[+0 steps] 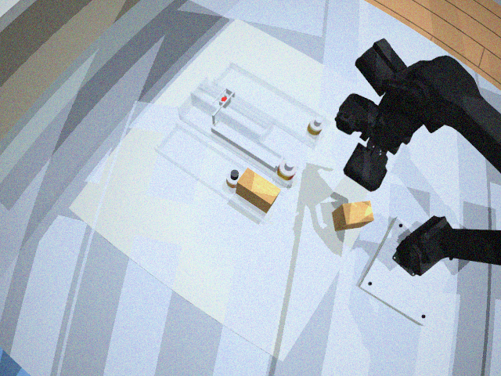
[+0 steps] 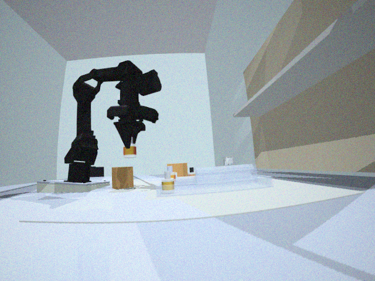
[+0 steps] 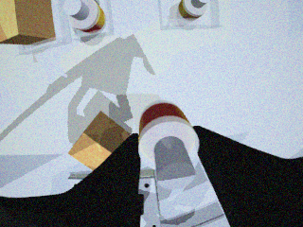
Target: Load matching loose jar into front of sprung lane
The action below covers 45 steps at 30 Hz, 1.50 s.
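Observation:
My gripper (image 2: pixel 130 144) (image 3: pixel 166 135) is shut on a white jar (image 2: pixel 129 151) (image 3: pixel 163 115) with a grey cap and an amber and red band. It holds the jar upright in the air, above the height of the near wooden block; the top view does not show this jar. The matching jar (image 1: pixel 286 171) (image 3: pixel 94 20) stands at the front end of the sprung lane (image 1: pixel 243 146), beyond my gripper. A red mark (image 1: pixel 223 99) shows at the lane's rear. The clear pusher plate and low front stop are hard to make out.
A wooden block (image 1: pixel 351 215) (image 2: pixel 122 177) (image 3: pixel 101 137) stands near my gripper. Another block (image 1: pixel 257 190) (image 2: pixel 177 169) (image 3: pixel 28 21) and a black-capped jar (image 1: pixel 232 180) are in one neighbouring clear lane. A smaller grey-capped jar (image 1: pixel 314 128) (image 2: pixel 167 184) (image 3: pixel 190 9) stands in the other.

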Tool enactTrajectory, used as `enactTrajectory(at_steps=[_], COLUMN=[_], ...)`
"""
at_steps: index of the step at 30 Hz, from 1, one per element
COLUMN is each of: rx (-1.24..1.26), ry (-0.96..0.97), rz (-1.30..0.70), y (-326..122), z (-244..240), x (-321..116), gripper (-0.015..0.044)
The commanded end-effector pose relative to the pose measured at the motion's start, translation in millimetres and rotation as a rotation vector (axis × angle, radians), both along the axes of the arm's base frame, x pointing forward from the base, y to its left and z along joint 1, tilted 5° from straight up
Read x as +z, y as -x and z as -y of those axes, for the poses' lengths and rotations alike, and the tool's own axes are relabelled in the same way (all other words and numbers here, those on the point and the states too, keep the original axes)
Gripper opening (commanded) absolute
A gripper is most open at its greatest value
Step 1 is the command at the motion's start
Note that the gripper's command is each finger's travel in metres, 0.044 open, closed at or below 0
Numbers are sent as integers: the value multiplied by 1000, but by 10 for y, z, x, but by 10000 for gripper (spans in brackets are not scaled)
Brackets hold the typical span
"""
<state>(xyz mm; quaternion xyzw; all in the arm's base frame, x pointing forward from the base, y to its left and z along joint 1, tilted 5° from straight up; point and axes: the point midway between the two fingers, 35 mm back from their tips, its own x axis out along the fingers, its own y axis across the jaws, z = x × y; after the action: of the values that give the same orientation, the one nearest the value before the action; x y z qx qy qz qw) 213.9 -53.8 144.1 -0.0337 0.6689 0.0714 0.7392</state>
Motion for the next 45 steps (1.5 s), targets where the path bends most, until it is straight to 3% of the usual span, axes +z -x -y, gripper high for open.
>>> enactTrajectory(at_steps=[1,20,45], rx=[-2,-11,-11], ry=[0,-9,-10], rz=[-8,-17,-17], y=[-124,-609,-678], z=[-95,-812,-842], x=[-68,-341,-575], gripper=[0,0,0])
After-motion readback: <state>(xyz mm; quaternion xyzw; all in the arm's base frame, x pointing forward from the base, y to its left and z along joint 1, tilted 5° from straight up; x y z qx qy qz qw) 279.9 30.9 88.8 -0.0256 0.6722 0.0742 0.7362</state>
